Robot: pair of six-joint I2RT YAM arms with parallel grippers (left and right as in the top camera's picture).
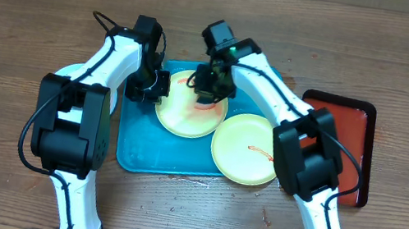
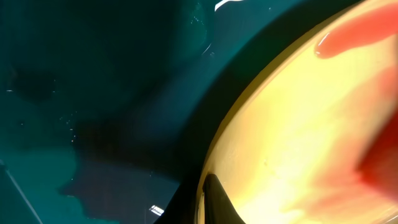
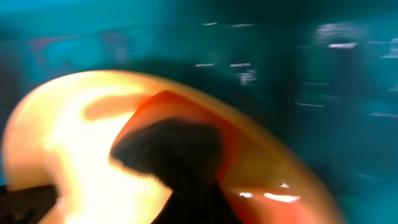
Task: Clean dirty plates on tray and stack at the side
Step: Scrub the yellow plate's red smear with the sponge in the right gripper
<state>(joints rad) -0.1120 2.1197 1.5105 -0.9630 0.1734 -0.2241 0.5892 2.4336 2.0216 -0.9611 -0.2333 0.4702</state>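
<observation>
1. Your large teal-blue rectangular plastic tray (image 1: 136,149) lies in the middle of the brown wooden table (image 1: 21,17), between the two arms.
2. One pale yellow-green round plastic plate (image 1: 187,118) lies flat inside the tray, in its far middle part. A wet red-orange smear (image 2: 364,31) sits near its rim.
3. A second pale yellow-green plate (image 1: 237,160) sits right against the first, closer to the arm bases, and overhangs the tray's right rim. It carries a thin red-orange streak (image 1: 260,152).
4. Your left gripper (image 1: 152,87) is at the left rim of the first plate, clenched. The left wrist view shows one dark finger (image 2: 217,202) just inside that rim. You cannot tell whether the rim is pinched.
5. Your right gripper (image 1: 211,85) is low over the far right part of the same plate, also clenched. The right wrist view is blurred. A dark shape (image 3: 171,149) lies against the plate within the red smear, but you cannot tell what it is or whether the gripper holds it.
6. A smaller red tray with a black rim (image 1: 349,130) lies at the right of the table, apart from the teal-blue tray and partly hidden by the right arm.
</observation>
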